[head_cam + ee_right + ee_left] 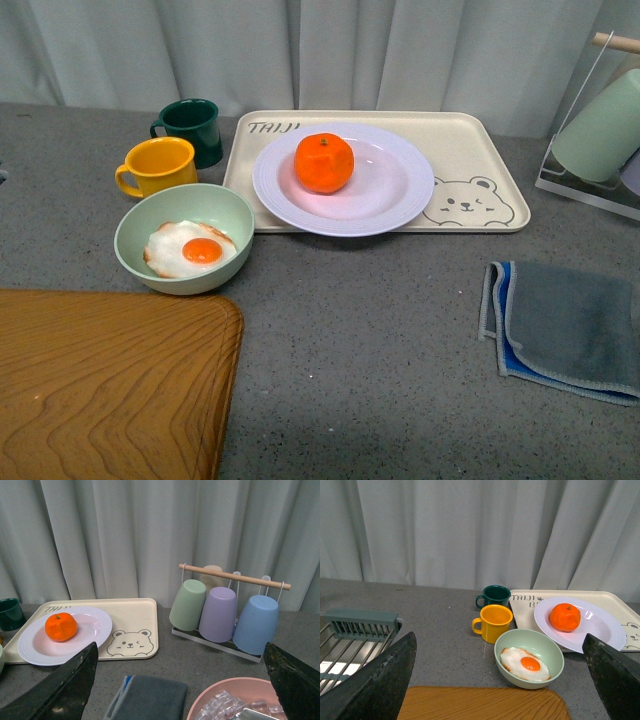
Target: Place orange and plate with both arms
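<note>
Gaping wide, the left end effector [500, 680] shows only its two dark fingers at the edges of its wrist view, gripping nothing and touching nothing. The right end effector [180, 685] is spread just as wide and is likewise empty. Neither arm appears in the front view. Well apart from both, the orange [324, 162] sits inside the plate [395, 195], toward its 10 o'clock side. The plate rests on the cream bear tray [480, 160] at 12 o'clock on the grey desk [360, 340]. At the plate's 8 o'clock stands a pale green bowl [135, 225] holding a fried egg [190, 250].
</note>
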`<state>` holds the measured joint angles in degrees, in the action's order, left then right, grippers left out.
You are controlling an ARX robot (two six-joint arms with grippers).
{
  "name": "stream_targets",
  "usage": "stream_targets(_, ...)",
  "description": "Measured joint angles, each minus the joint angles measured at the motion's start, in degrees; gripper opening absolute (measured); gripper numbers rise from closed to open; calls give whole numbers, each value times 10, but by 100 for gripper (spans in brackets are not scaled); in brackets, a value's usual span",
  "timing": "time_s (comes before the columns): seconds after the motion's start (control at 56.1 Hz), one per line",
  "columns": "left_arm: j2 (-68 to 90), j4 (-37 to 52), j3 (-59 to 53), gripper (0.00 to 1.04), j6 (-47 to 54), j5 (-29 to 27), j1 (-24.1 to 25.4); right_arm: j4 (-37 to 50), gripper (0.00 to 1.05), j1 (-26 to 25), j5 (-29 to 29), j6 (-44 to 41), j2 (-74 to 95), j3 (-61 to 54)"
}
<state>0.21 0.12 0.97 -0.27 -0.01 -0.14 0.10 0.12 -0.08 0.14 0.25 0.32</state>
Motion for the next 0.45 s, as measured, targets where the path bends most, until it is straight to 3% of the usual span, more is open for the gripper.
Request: stream_targets(0.446,0,0,0,98,0,0,0,0,95,0,0,0,0,0)
